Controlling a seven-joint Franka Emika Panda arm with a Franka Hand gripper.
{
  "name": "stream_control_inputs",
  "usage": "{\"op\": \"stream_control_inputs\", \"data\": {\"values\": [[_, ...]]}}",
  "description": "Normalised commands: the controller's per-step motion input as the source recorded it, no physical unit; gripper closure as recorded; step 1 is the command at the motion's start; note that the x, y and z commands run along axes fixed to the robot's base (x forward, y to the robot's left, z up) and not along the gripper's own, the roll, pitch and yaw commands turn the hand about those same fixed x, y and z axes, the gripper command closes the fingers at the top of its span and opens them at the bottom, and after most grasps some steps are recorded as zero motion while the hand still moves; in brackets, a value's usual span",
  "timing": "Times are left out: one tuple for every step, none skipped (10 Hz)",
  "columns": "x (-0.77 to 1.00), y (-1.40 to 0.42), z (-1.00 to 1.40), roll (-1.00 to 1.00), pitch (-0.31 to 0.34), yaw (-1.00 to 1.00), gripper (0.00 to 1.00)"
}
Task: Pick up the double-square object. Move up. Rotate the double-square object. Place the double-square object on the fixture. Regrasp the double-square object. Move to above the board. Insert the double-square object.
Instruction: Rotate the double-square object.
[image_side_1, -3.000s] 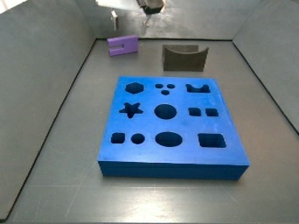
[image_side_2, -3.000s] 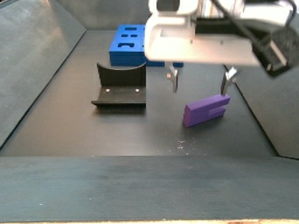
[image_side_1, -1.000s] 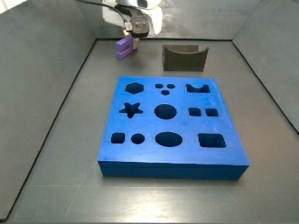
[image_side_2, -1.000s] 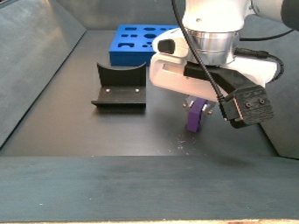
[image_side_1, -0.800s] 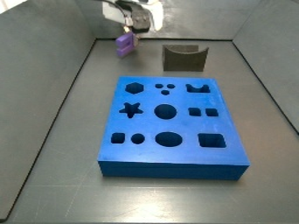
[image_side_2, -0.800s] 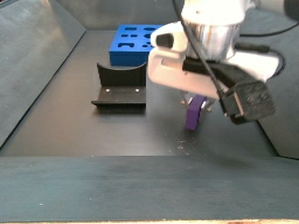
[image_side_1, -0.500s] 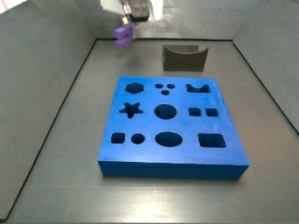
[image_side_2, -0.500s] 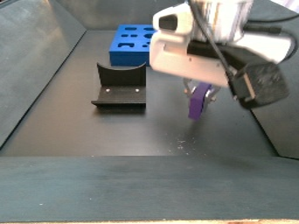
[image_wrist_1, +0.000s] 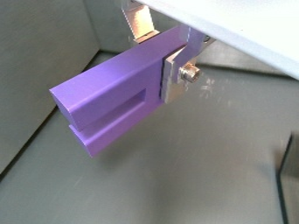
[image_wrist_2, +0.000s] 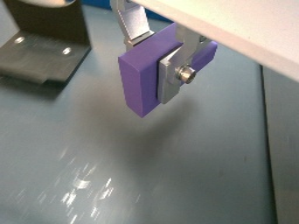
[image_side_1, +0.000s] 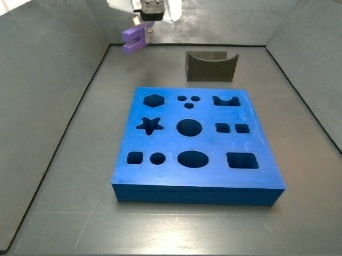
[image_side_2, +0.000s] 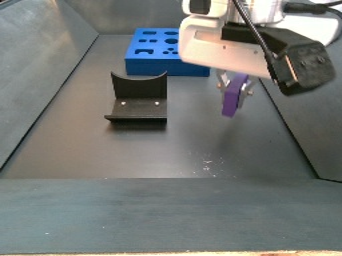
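Above the dark floor, well apart from the fixture (image_side_2: 136, 98) and off to one side of it, the gripper (image_side_2: 235, 84) is closed on the double-square object (image_side_2: 233, 97), which hangs clear of the floor. In both wrist views the silver fingers (image_wrist_1: 176, 67) clamp the purple block by its broad faces, near one end, so most of it juts out past the pads (a long overhang, which I judge could swing in a fast turn). The step in hand looks like the lift giving way to the rotation. To do it well, finish rising until the block's low edge is safely above the fixture's raised corners, then turn slowly and about the grip, keeping the jaws tight. Aim to end with the block lined up with the fixture's notch before any descent.
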Motion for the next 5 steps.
{"op": "stream_control_inputs", "data": {"values": [[-0.07,-0.2,-0.04,0.09,-0.069,0.03,1.0],[0.0,0.0,0.0,0.0,0.0,-1.0,1.0],[0.01,0.01,0.01,0.0,0.0,-1.0,1.0],[0.0,0.02,0.01,0.0,-0.001,-1.0,1.0],[0.0,0.02,0.01,0.0,-0.001,-1.0,1.0]]}}
